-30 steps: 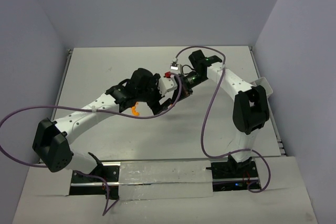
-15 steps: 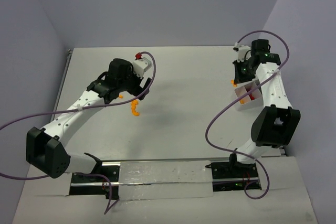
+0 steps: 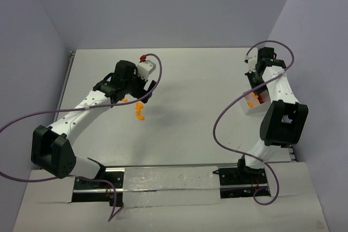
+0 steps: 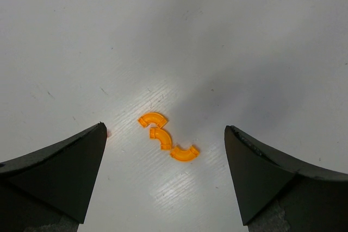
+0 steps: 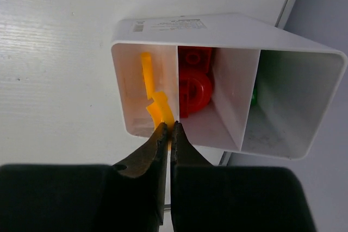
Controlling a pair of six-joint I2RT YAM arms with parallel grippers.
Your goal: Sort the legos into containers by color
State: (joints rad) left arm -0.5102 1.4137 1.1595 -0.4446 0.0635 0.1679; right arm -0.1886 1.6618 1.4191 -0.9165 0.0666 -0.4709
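**Left hand spread wide, right hand closed**

The left arm runs from its base at the near left, folds at a black joint low on that side, then stretches diagonally forward and to the right. Its wrist bends so that the left hand looks down at a slant. Its two dark fingers stand far apart, one at each lower corner of the wrist view.

The right arm rises from its base at the near right, folds at a black joint, and reaches forward along the far right side. The right hand also points down, its jaws pressed together tip to tip with only a thin slit between them.
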